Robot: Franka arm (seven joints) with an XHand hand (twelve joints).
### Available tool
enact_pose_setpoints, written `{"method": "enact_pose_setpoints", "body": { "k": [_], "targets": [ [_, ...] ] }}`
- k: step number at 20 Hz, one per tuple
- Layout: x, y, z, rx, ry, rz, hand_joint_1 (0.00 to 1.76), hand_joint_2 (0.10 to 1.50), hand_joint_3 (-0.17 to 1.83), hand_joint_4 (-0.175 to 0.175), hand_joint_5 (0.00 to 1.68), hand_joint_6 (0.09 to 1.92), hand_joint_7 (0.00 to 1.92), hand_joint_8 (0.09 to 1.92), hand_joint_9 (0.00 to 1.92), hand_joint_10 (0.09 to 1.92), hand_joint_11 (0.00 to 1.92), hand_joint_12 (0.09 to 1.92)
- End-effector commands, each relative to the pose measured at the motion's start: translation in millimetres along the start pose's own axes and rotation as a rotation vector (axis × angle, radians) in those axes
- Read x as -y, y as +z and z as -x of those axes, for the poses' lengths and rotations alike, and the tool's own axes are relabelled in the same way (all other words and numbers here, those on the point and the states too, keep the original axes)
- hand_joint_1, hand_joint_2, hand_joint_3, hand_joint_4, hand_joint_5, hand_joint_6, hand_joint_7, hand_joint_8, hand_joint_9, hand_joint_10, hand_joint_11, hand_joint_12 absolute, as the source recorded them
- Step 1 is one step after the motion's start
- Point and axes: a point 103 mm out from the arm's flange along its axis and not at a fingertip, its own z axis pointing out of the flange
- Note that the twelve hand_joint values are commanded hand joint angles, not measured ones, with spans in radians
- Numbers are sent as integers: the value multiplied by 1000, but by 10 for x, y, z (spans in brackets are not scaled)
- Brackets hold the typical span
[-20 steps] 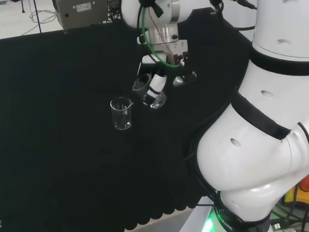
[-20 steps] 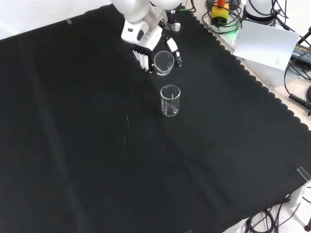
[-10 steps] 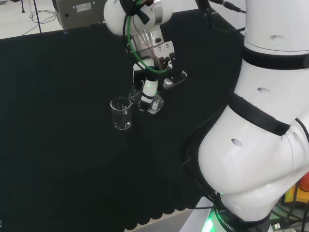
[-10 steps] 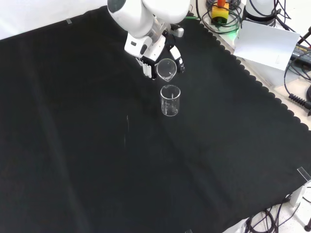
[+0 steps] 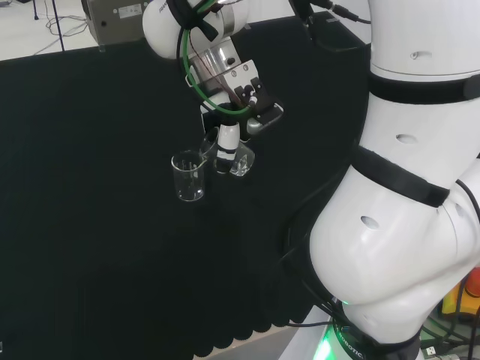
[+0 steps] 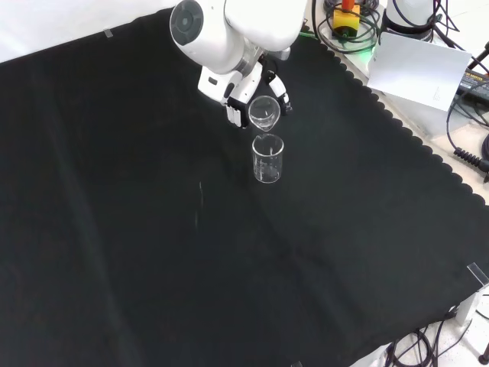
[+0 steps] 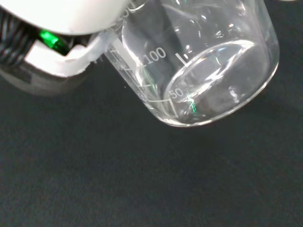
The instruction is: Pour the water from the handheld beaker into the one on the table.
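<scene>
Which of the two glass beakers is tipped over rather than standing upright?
The beaker in the hand, the held beaker, is tipped; the other beaker stands upright on the black cloth.

My arm: white links, black bands, black and white hand

From the head view I see the arm (image 5: 405, 225) as fat glossy white links with black bands at the joints, small dark holes in the shell and a green glow at its base. A green cable loops beside black ones over a bare metal wrist block. The hand (image 5: 229, 139) has white segments with black sections; in the front view a round grey cap sits on the link above it.
</scene>
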Motion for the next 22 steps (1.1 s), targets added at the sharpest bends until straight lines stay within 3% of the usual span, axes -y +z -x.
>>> {"method": "enact_pose_setpoints", "body": {
  "k": [1,22],
  "targets": [
    [26,-43,16,27,11,-30,1312,558,874,-175,1205,860,1263,841,1540,779,1308,870],
    [36,-282,-154,159,94,-104,1311,555,891,-175,1194,888,1252,869,1530,806,1298,891]
  ]
}}
